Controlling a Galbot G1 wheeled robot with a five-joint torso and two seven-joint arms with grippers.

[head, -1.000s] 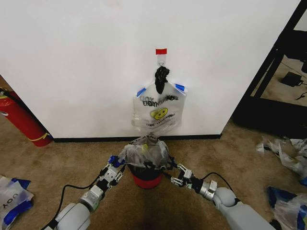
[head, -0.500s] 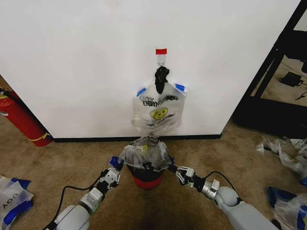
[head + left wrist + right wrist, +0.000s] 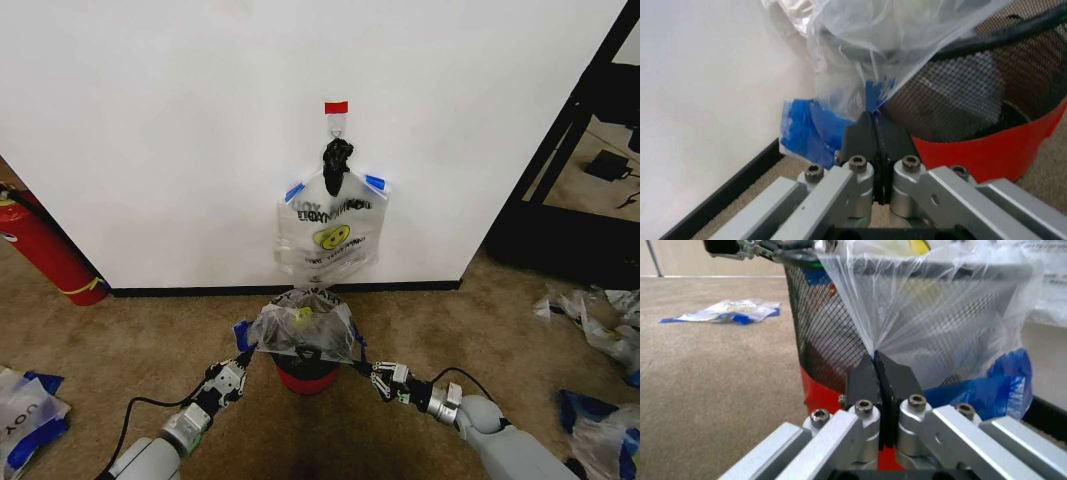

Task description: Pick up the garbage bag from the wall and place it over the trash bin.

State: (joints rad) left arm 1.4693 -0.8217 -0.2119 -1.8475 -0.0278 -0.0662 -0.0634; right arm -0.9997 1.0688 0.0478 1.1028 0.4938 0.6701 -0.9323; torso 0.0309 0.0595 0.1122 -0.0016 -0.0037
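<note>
A translucent garbage bag [image 3: 303, 325] with a yellow smiley lies draped over the small dark mesh trash bin [image 3: 305, 372] with a red base, on the carpet below the white wall [image 3: 170, 130]. My left gripper [image 3: 238, 366] is shut on the bag's blue-handled edge [image 3: 807, 132] beside the bin [image 3: 960, 100]. My right gripper [image 3: 373, 376] is shut on the stretched film at the opposite side [image 3: 875, 359], next to the bin's mesh [image 3: 820, 325]. A second bag of the same kind [image 3: 332, 235] hangs from the hook under a red tape strip [image 3: 336, 107].
A black knotted lump [image 3: 337, 160] hangs on the hook above the wall bag. A red fire extinguisher [image 3: 45, 250] leans at the left. Loose bags lie on the carpet at the left [image 3: 25, 412] and right [image 3: 600, 425]. A black shelf frame [image 3: 560, 150] stands at the right.
Both grippers have moved down and back toward me, drawing the bag's edges lower around the bin's rim. The wall bag has not moved.
</note>
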